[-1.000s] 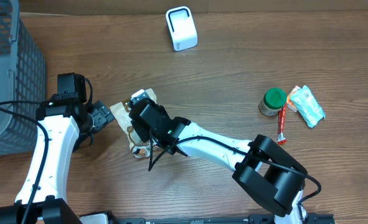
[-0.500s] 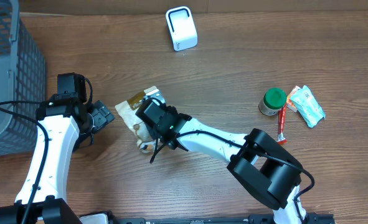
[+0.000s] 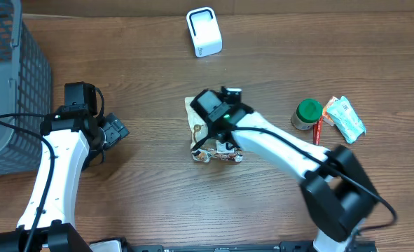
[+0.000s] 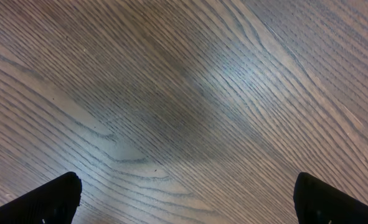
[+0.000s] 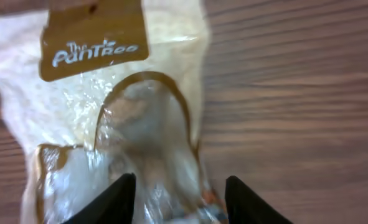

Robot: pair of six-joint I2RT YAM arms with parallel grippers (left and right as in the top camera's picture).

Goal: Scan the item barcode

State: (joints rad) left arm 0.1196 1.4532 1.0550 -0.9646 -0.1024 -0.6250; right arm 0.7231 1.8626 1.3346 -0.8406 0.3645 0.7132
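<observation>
**A:** Well, overhead the snack bag is mid-counter under the right hand, with its long axis toward the scanner. The left hand gapes wide, empty.

**B:** Left wrist: only wood. Right wrist: fingers pinch the bag's lower end, label end pointing away. Slick film could slip, and no barcode shows.

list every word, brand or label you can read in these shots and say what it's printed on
"The Pantree": white lettering on the brown label at the top of the clear plastic snack bag, read in the right wrist view.
Teal and white packet, red stick sachet, green-lidded jar: any print is too small to read.
White box scanner: no text shows.
</observation>
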